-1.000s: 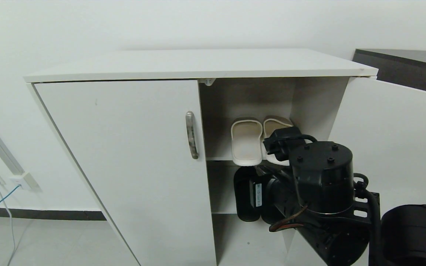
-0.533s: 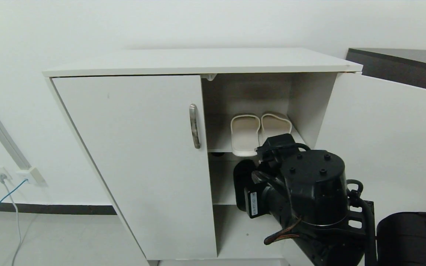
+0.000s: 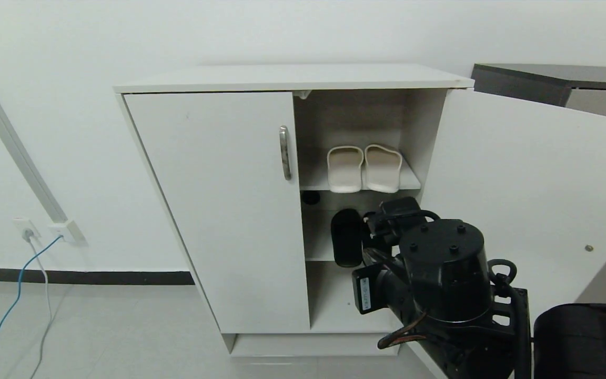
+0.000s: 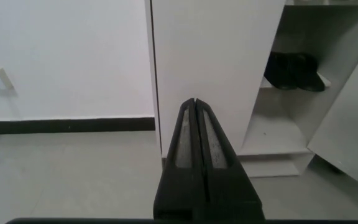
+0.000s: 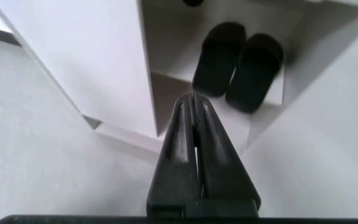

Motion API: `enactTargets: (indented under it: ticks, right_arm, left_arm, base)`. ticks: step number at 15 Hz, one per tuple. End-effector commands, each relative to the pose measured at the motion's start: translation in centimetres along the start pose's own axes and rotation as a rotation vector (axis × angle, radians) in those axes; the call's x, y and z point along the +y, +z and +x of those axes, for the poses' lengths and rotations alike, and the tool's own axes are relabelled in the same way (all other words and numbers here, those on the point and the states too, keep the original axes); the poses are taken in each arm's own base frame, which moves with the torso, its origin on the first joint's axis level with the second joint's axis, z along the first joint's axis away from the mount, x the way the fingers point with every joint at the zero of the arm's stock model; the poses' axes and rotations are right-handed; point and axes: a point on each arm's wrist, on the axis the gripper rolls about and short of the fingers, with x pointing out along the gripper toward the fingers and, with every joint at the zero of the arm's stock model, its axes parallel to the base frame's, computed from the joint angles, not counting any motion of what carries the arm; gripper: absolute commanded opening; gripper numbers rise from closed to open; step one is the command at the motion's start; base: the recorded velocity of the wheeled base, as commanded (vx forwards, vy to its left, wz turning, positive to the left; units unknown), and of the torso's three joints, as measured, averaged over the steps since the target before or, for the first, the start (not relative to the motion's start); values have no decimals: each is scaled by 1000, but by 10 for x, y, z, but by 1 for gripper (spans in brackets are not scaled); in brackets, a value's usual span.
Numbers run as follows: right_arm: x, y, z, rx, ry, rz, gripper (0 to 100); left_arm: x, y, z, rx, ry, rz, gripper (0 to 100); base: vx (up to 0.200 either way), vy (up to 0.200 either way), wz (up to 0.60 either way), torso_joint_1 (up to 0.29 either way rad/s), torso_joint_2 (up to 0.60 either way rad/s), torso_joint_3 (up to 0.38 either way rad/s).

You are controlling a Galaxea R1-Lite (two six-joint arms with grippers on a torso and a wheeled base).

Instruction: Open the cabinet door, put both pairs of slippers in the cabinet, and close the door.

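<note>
Right wrist view: right gripper (image 5: 193, 98) closed, empty, facing the cabinet (image 3: 292, 76) opening. Ahead of the tips, black slippers (image 5: 238, 65) on the middle shelf (image 3: 316, 245); white slippers (image 3: 364, 167) one shelf higher. Likewise closed and empty: left gripper (image 4: 195, 102). Stowing apparently complete; closing step in hand. Next: engage the open door (image 3: 518, 184) to the right gripper's right, swing shut.
</note>
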Motion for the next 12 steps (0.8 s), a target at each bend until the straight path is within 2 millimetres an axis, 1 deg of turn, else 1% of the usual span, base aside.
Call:
enactTargets:
  ticks: [1, 4, 6, 9, 12]
  right_arm:
    - [-2, -5, 5, 16, -14, -12, 0]
    - [-10, -10, 11, 23, -40, -23, 0]
    - [-14, -14, 11, 19, -34, -44, 0]
    - [-21, -19, 19, 21, -27, -48, 0]
    - [-20, -22, 23, 21, -30, -53, 0]
  left_arm:
    - [0, 0, 0, 1, 0, 0, 0]
    - [0, 0, 0, -1, 0, 1, 0]
    - [0, 0, 0, 1, 2, 1, 0]
    - [0, 0, 0, 1, 2, 1, 0]
    - [0, 0, 0, 2, 2, 1, 0]
  base:
    - [-200, 0, 0, -2, 2, 2]
    - [-200, 0, 0, -1, 2, 1]
    - [0, 0, 0, 0, 0, 0]
    - [0, 0, 0, 0, 0, 0]
    - [0, 0, 0, 0, 0, 0]
